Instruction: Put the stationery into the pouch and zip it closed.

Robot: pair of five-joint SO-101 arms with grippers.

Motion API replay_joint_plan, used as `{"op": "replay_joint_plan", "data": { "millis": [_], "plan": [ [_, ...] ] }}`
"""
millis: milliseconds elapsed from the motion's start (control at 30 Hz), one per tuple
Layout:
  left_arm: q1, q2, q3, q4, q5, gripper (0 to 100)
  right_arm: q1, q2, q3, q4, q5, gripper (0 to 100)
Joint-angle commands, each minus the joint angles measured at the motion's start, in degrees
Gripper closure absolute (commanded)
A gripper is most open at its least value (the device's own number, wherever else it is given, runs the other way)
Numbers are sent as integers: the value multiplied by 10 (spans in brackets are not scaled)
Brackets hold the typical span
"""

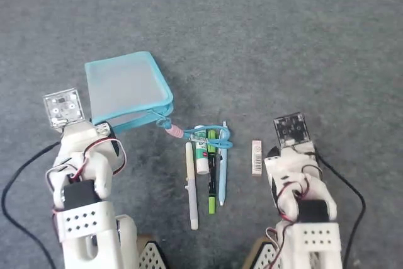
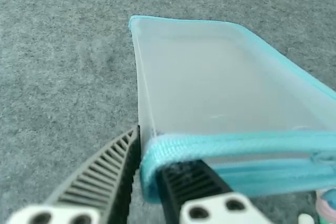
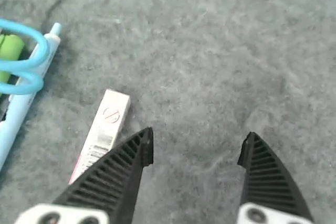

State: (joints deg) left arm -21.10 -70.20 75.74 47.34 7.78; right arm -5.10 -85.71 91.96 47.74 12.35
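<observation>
Pouch's near edge held up off the desk [image 1: 283, 61], left claw [image 2: 149, 156] pinched tight on its zipper-edge corner. Right claw [image 3: 198, 135] gapes wide, holding nothing, just beside the eraser [image 3: 102, 135]; pens [image 1: 211, 171] lie nearer the pouch.

Left end effector [image 2: 153, 153] pinched, right [image 3: 199, 136] spread

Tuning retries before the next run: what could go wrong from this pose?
1. The left hand pinches only a corner of the pouch at its zipper edge, so the pouch may slip or drag during loading.
2. The eraser lies off to one side of the open right hand, not centred in it, so closing may just nudge it.
3. The pouch's strap overlaps the pens, so lifting one could pull the others.
</observation>
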Motion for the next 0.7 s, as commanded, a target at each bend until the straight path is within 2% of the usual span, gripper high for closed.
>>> {"op": "replay_joint_plan", "data": {
  "millis": [0,133,667],
  "plan": [
    [5,6,-6,-21,-20,988,23,-126,36,34,-7,742],
    [5,6,-6,-21,-20,988,45,-189,38,102,-5,742],
    [5,4,-6,-21,-21,988,48,-152,46,107,-5,742]
  ]
}}
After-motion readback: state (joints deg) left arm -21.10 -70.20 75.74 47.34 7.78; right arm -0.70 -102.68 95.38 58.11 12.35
